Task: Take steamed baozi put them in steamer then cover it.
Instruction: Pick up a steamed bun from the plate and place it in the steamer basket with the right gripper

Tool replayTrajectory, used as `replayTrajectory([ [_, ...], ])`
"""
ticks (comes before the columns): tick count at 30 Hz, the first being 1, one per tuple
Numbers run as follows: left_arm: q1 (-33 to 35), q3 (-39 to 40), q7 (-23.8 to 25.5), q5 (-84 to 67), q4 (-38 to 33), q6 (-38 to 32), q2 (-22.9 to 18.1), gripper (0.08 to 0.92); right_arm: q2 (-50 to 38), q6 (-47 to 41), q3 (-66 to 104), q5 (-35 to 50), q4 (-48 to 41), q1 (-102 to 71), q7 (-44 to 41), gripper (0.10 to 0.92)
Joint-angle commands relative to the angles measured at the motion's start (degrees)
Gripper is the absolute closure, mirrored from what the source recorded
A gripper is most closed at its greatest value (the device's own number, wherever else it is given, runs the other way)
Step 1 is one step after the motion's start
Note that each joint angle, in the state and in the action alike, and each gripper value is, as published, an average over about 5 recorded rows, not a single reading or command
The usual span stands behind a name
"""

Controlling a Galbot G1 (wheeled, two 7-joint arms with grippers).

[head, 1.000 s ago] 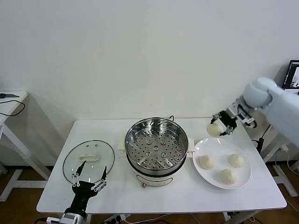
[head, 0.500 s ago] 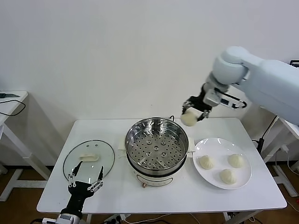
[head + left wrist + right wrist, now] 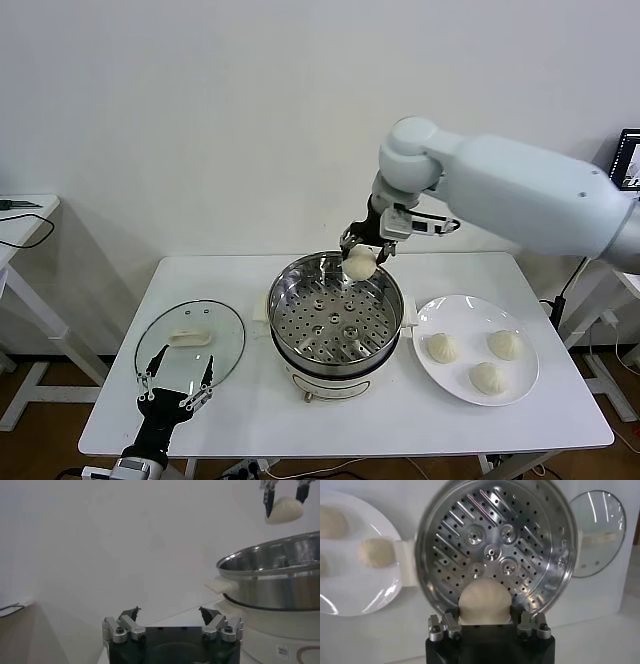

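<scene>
My right gripper (image 3: 361,252) is shut on one cream-white baozi (image 3: 360,264) and holds it above the far rim of the shiny steel steamer (image 3: 300,283). The right wrist view shows that baozi (image 3: 485,602) between my fingers, over the steamer's perforated floor (image 3: 490,550), which holds no buns. Three more baozi (image 3: 443,347) lie on the white plate (image 3: 455,310) at the right. The glass cover (image 3: 222,325) with its white handle lies flat on the table at the left. My left gripper (image 3: 176,381) is open and empty at the front left, next to the cover.
The steamer sits on a white pot base (image 3: 330,384) at the table's middle. In the left wrist view the steamer's side (image 3: 272,587) stands close by, with the held baozi (image 3: 284,510) above it. A small side table (image 3: 20,215) stands at the far left.
My right arm has swung left from over the plate to over the steamer's far rim, carrying the baozi. My left gripper has drifted slightly left.
</scene>
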Motion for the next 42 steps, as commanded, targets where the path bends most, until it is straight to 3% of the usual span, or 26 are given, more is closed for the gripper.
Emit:
replayTrajectory([
  [1, -0.04, -0.34, 0.04, -0.21, 0.13, 0.07, 0.09, 0.177, 5.45, 4.39, 0.74, -5.02, -8.13, -5.28, 4.07, 0.355],
  [31, -0.08, -1.05, 0.27, -0.62, 0.48, -0.33, -0.15, 0.177, 10.13, 5.31, 5.12, -10.38, -16.50, -11.50, 5.10, 0.341],
  [37, 0.16, -1.06, 0.19, -0.71, 0.27, -0.37, -0.27, 0.177, 9.07, 4.03, 5.01, -9.26, -14.93, -11.43, 4.79, 0.232],
  [42, 0.67, -0.94, 0.09, -0.66, -0.34, -0.31, -0.31, 0.177, 4.79, 0.84, 4.05, -2.37, -10.10, -8.39, 3.39, 0.204],
])
